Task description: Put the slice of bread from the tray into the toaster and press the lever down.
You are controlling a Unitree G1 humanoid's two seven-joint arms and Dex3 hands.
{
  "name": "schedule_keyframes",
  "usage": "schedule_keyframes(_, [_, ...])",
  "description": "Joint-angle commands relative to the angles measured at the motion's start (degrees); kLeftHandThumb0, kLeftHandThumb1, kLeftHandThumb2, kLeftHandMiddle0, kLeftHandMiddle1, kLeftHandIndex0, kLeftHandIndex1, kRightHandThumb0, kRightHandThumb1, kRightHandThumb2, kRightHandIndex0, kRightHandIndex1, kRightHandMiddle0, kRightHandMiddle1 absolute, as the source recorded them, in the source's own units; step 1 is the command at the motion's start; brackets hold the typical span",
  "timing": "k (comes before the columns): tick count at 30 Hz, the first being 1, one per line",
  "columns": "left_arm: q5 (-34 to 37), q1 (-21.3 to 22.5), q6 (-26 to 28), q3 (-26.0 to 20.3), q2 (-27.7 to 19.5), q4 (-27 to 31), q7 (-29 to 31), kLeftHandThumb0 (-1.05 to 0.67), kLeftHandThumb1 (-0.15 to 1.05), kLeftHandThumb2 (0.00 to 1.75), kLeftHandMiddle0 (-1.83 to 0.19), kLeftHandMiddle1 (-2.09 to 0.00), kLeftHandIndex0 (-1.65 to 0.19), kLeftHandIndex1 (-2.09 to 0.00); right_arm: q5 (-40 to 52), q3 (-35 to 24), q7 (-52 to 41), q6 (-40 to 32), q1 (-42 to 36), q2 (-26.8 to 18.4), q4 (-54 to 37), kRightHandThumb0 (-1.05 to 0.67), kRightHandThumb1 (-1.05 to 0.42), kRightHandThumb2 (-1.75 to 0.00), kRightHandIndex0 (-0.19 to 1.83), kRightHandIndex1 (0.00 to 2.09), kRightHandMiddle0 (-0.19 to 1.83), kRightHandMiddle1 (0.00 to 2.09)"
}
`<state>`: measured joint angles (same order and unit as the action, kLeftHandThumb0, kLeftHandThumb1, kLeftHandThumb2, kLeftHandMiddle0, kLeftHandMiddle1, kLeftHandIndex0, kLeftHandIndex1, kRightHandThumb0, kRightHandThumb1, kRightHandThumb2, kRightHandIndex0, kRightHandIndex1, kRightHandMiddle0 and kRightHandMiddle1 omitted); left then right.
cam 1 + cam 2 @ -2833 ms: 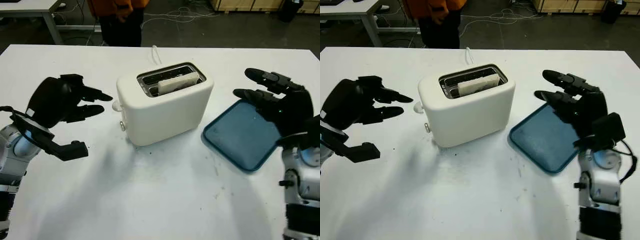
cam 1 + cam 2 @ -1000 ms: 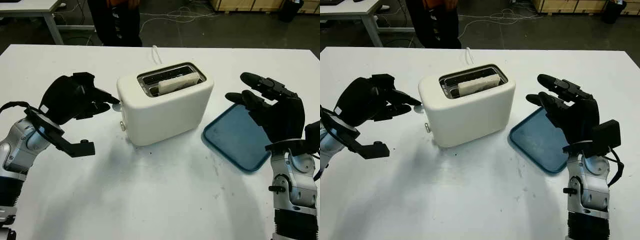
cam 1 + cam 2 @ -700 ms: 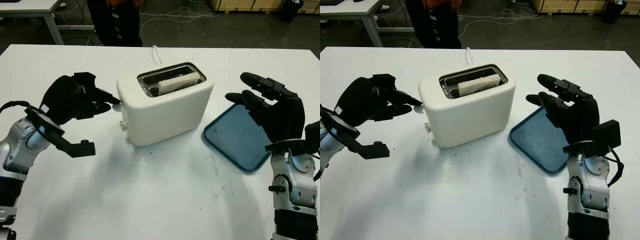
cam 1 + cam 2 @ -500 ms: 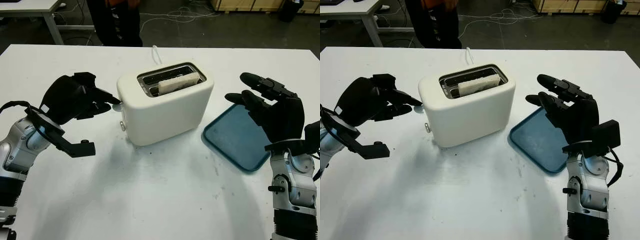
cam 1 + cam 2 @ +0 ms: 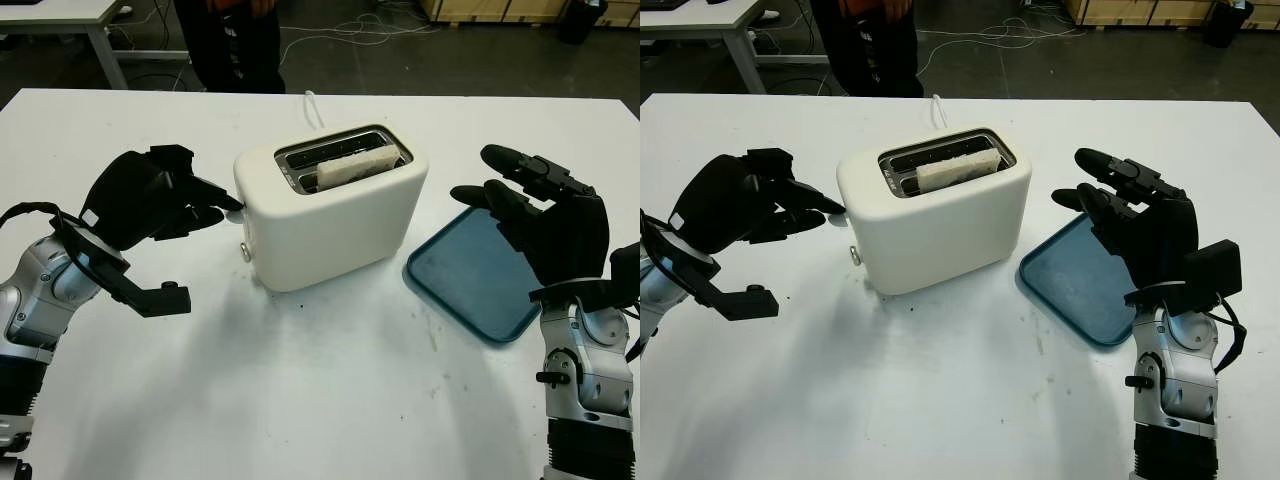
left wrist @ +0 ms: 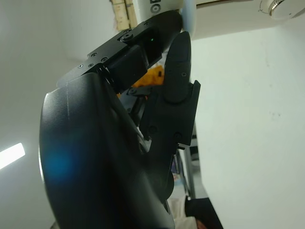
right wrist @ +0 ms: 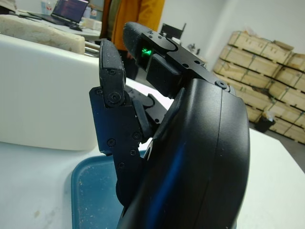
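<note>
One white table (image 5: 320,400) carries every item. Toaster (image 5: 335,215), white, stands near the table's middle; all positions below are given relative to it. Tray (image 5: 480,275), blue, lies flat just to the toaster's right, with bare surface showing. Right hand (image 5: 540,215), black, is held over the tray's far right part, holding nothing, fingers extended toward the toaster but apart from it. Left hand (image 5: 150,200), black, is at the toaster's left end, holding nothing, its fingertips (image 5: 228,203) at the lever (image 6: 187,14) on that end face. Slice of bread (image 5: 358,165) stands in the toaster's nearer slot, its top edge raised above the rim. Person, standing, beyond the table's far edge behind the toaster.
</note>
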<state>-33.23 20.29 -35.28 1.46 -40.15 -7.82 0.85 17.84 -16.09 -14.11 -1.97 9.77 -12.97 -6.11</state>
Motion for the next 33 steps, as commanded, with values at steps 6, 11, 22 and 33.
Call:
schedule_keyframes(6, [0.9,-0.4,-0.1,0.5,0.2,1.0,0.9,-0.26,0.92,0.18,-0.63,-1.47,-1.06,-0.1,0.3,0.0,-0.1,1.1,-0.1,0.1,0.1,-0.32,-0.92,-0.2,0.9,0.49,0.99,0.0])
schedule_keyframes(11, [0.5,-0.1,0.4,0.6,0.3,0.4,0.9,-0.25,0.92,0.18,-0.62,-1.47,-1.06,-0.11,0.1,0.0,0.1,1.0,-0.3,0.1,0.0,-0.34,-0.92,-0.18,0.89,0.5,0.99,0.0])
schedule_keyframes(22, [-0.9,1.9,0.8,1.6,0.4,-2.1,0.1,-0.26,0.92,0.17,-0.64,-1.53,-1.06,-0.13,0.4,-0.1,-0.2,1.1,-0.5,0.0,-0.7,-0.34,-0.92,-0.18,0.89,0.5,0.99,0.0])
schedule_keyframes(33, [-11.0,2.0,-0.9,6.9,1.7,-4.0,-7.2,-0.26,0.91,0.11,-0.71,-1.3,-1.06,-0.18,0.7,0.1,-0.4,0.4,-0.6,0.3,-1.8,-0.34,-0.92,-0.18,0.88,0.52,0.99,0.01])
